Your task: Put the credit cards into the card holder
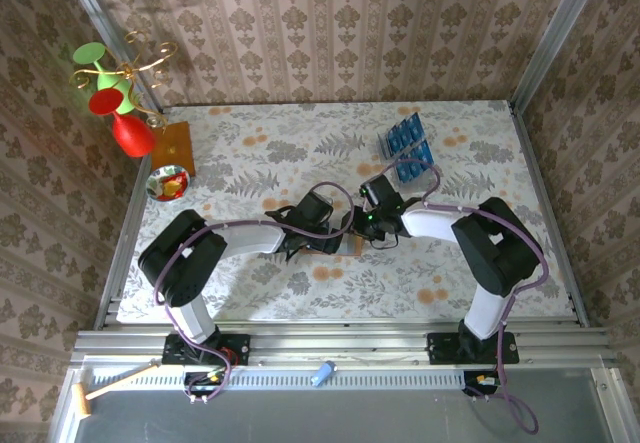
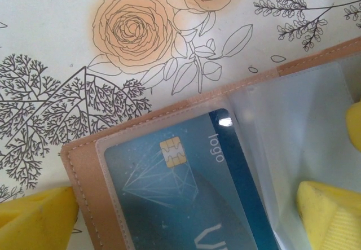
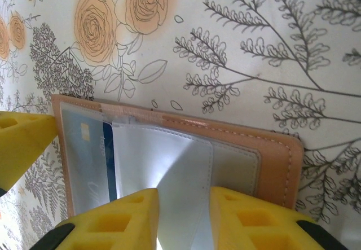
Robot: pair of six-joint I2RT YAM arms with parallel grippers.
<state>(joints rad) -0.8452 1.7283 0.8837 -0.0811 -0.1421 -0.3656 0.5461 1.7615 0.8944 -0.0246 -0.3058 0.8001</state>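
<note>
The right gripper [image 3: 183, 222] is closed most of the way. Its two yellow fingers [image 3: 113, 219] are still apart over a clear plastic leaf [image 3: 180, 171] of the open card holder [image 3: 271, 154], at the bottom middle of the right wrist view.

The left gripper [image 2: 186, 216] is released and spread wide and grasps nothing. One yellow finger [image 2: 34, 222] sits at the lower left, just beside the stitched edge of the holder, and the other is at the lower right, over the transparent pocket.

The holder is one flat bifold of salmon-brown leather-like material with rounded corners. It lies on the flowered tablecloth [image 2: 56, 35], in the middle of the top view. One glossy blue credit card [image 2: 169, 193] with a gold chip is inside its clear pocket.

More blue credit cards [image 1: 403, 135] stand in a clear rack [image 1: 428, 170] at the upper right of the top view; I cannot count them.
</note>
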